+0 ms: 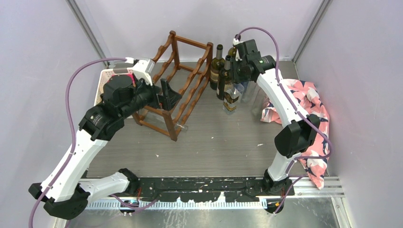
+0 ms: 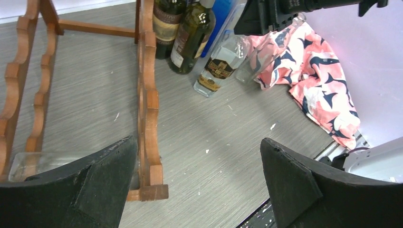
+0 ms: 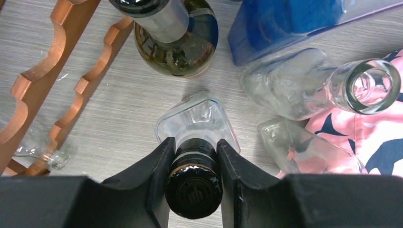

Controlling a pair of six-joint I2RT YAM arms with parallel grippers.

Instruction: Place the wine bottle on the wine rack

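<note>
Grasp step in hand. Right gripper (image 3: 195, 143) pinched tight on capped neck of wine bottle (image 3: 194, 190), upright on table (image 1: 214, 137) just right of wine rack (image 1: 183, 80), among other bottles (image 1: 217, 64). Left gripper (image 2: 197, 141) spread wide, empty, at near-left side of wine rack. Next, by judgement: lift straight up clear of neighbours, carry toward wine rack, tilt level, lay in.

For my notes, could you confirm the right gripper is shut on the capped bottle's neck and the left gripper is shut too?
No: the left gripper stands open, per the left wrist view; the right gripper is shut on the capped bottle.
</note>
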